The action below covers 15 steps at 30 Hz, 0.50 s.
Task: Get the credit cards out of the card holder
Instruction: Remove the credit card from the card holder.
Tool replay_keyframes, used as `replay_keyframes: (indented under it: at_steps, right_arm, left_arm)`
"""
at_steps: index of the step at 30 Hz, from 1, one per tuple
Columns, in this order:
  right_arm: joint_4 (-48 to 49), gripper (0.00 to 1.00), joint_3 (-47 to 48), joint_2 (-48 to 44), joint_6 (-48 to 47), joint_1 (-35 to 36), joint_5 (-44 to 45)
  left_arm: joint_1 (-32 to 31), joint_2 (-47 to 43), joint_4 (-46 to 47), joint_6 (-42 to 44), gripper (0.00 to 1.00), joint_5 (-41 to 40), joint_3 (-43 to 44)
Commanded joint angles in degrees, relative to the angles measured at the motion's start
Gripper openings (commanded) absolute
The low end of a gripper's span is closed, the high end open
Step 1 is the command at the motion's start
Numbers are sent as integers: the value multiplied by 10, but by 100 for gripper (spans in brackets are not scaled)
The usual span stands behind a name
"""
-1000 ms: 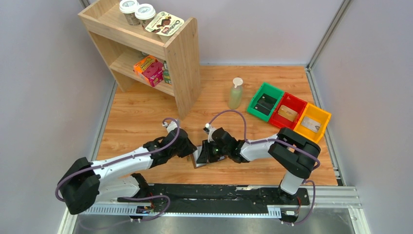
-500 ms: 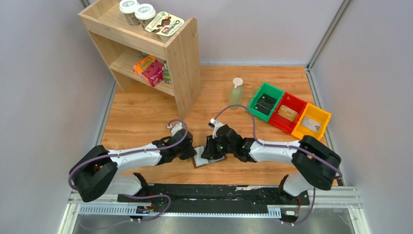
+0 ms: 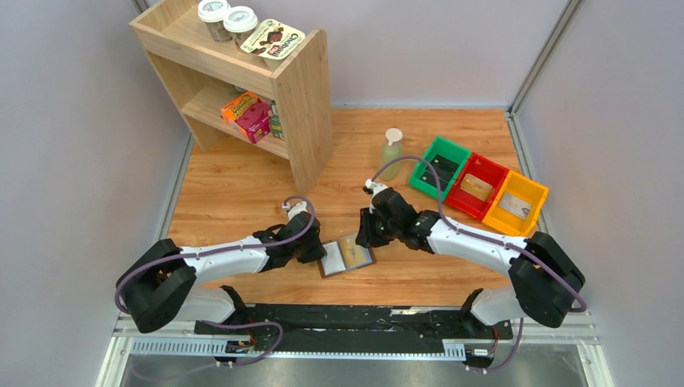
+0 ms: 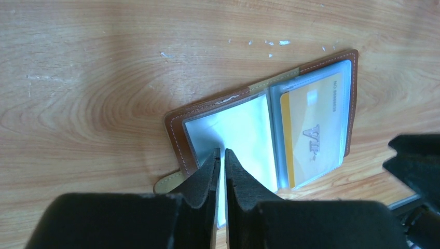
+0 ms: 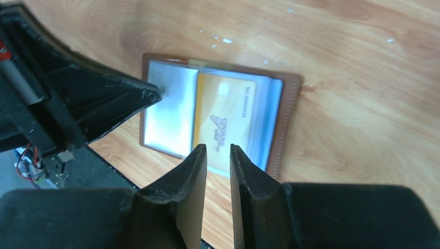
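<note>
The wooden bench fills the scene, with a tall open shelf standing at its far left. At the far right sit three bins in a row, green, red and yellow, and each has a flat card lying in it. A pale green bottle stands upright just left of the green bin.

The card holder lies flat and spread open on the near middle of the bench, its brown leather edge framing two clear pockets. Its right-hand pocket holds a gold card, face up and fully tucked in. The left pocket looks pale and glossy, and I cannot tell whether anything is inside it.

My left gripper comes in from the left. Its jaws are nearly closed, with only a sliver between them, and their tips are down on the left pocket. I cannot tell whether they pinch the sleeve. My right gripper hangs above the holder's right side, clear of it. Its jaws are a narrow gap apart, with nothing between them.
</note>
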Motion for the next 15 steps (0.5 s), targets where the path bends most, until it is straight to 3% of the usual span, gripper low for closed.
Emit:
replay_keyframes:
  at_steps: [1,15]
  right_arm:
    - [-38,26,29,18,-31,-35,4]
    - [-3,23,37,87,-39,-47,-59]
  left_arm:
    - [3,4,18,33,13,15,17]
    - [5,8,61,46,14,42,16]
